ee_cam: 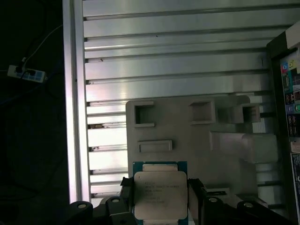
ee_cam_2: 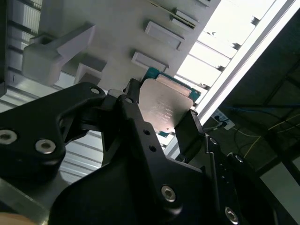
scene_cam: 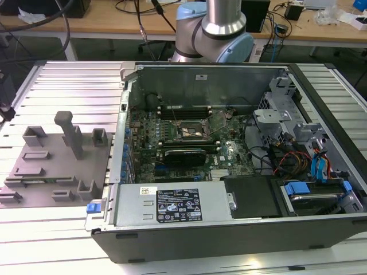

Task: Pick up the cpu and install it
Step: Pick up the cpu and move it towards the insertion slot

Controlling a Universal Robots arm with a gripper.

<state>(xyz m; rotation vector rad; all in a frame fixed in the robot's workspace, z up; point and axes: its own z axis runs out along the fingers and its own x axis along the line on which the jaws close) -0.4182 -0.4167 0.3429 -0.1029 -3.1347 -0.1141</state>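
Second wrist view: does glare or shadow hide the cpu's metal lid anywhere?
Second wrist view: the ribbed aluminium table blows out white, yet the silvery square cpu in the black gripper reads clearly, with a soft sheen. First wrist view: lid evenly lit; off-table area near black.

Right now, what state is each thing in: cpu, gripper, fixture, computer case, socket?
cpu: gripped by two opposite edges, held above the grey fixture plate.
gripper: fingers shut on the cpu.
grey fixture plate: flat on the slatted table.
computer case: lying on its side, side panel off, motherboard exposed.
cpu socket: appears empty.
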